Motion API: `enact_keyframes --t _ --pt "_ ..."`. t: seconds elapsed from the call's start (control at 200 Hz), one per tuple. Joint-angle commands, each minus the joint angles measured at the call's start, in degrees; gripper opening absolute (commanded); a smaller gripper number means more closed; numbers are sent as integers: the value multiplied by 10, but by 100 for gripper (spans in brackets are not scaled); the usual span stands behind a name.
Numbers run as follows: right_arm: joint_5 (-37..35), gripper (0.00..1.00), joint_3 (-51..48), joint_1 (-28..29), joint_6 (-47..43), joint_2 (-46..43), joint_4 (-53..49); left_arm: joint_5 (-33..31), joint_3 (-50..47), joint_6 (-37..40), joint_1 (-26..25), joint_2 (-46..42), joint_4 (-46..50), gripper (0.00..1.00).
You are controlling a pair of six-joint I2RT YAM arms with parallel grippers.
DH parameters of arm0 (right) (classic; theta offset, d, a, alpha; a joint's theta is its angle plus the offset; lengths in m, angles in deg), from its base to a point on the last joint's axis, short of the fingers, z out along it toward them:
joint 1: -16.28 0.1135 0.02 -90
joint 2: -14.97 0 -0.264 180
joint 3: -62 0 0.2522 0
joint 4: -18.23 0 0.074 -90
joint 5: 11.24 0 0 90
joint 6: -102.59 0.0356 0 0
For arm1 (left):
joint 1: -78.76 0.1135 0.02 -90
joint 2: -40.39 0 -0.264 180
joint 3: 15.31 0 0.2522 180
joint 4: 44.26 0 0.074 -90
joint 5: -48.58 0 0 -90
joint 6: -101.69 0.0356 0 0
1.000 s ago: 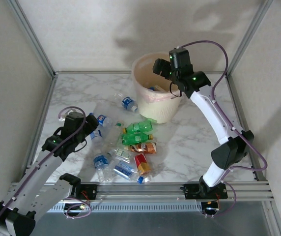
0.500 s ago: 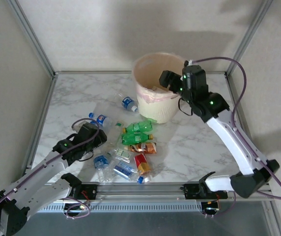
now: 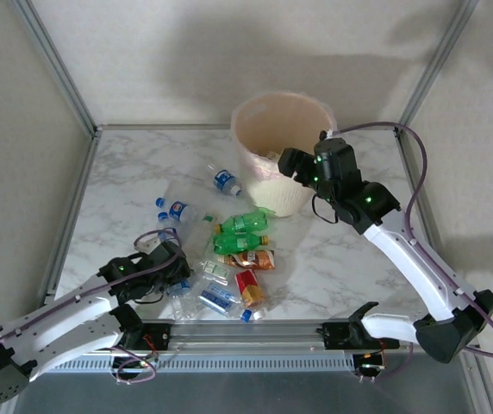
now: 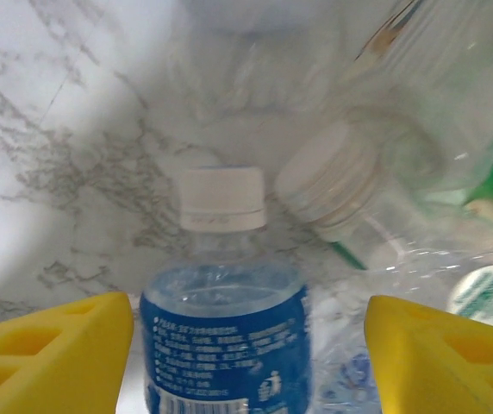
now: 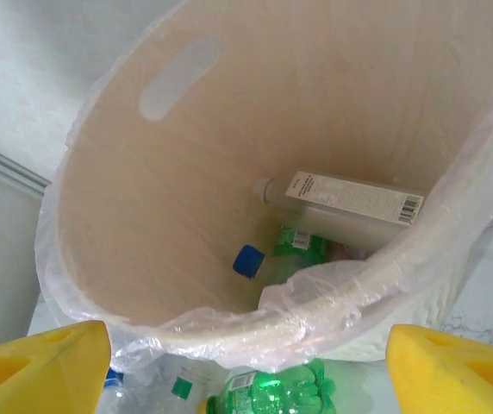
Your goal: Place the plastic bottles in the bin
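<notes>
Two arms reach over your marbled tabletop (image 3: 126, 172) in the top view. The bin (image 3: 255, 121) stands at the far middle, with the right claw (image 3: 290, 162) at its near right rim. Loose bottles (image 3: 240, 245) lie clustered on the tabletop in front of the bin. There are two green bottles (image 3: 245, 225) side by side, an orange-labelled bottle (image 3: 253, 259) just nearer you, a red-labelled bottle (image 3: 248, 283) nearer again, and clear blue-labelled ones around them. A lone bottle (image 3: 223, 181) lies apart, just left of the bin. The left claw (image 3: 176, 274) is down at the cluster's left edge.

From the left wrist, you see that claw open, a yellow finger (image 4: 48, 354) on each side of a blue-labelled bottle (image 4: 223, 336) with a white cap. The left finger is almost against the label and the right one stands clear. A second white cap (image 4: 328, 190) lies just beside the first, to its right.

From the right wrist, your claw is open, its fingers wide apart over the bin's near rim, where the liner (image 5: 358, 276) folds over. Inside the bin lie a white-labelled bottle (image 5: 341, 203), a green one, and a blue cap (image 5: 248, 260). A green bottle on the tabletop (image 5: 272, 392) shows below the rim.
</notes>
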Motion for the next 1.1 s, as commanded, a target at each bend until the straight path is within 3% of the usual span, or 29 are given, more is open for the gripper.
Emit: enact_keyframes --t 0.0,0.255,0.711,0.921,1.096 --pt "-12 83 -10 8 15 -21 9 4 -16 -23 -16 23 -5 71" --pt "-20 83 -23 10 20 -41 -3 0 -37 -21 -31 69 -59 73" --pt "-17 81 -55 13 37 -57 -1 -2 -63 -28 -32 96 -97 63" --pt "-7 81 -62 17 41 -64 5 -32 -20 -31 -30 72 -56 56" --pt "21 81 -61 29 31 -64 24 -78 81 -17 -25 59 -2 56"
